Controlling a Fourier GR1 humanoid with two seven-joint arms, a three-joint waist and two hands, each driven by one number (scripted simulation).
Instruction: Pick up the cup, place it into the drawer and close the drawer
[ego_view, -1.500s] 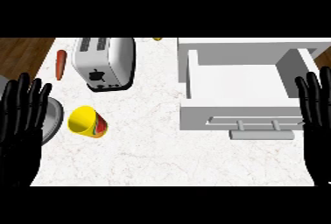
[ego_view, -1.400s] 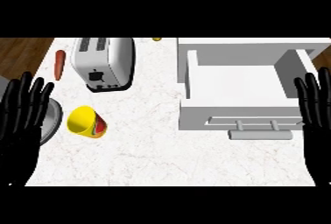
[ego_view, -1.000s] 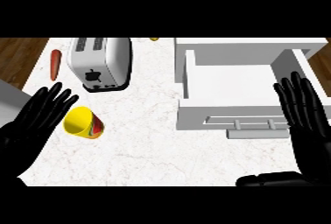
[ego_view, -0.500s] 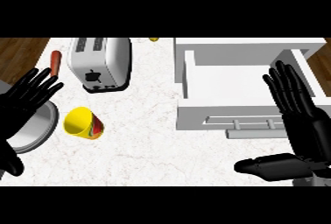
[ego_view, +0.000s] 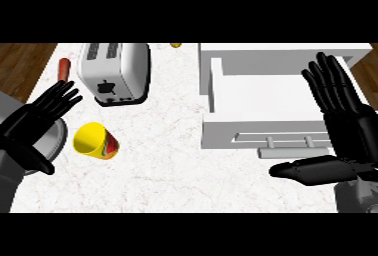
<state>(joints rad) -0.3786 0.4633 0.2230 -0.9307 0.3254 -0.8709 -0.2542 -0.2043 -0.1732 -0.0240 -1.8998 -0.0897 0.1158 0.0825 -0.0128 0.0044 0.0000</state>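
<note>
Nothing of the task is showing as done yet: the yellow cup (ego_view: 96, 141) is standing upright on the counter (ego_view: 170, 170), near the left hand (ego_view: 37, 122), down and to the right of its fingertips and apart from them. The drawer (ego_view: 258, 95) is standing open without the cup, its right part lying under the right hand's (ego_view: 343, 107) fingers. Both hands are holding their fingers straight and released, grasping nothing, so the pick-up, the placing and the closing are all waiting to be done.
</note>
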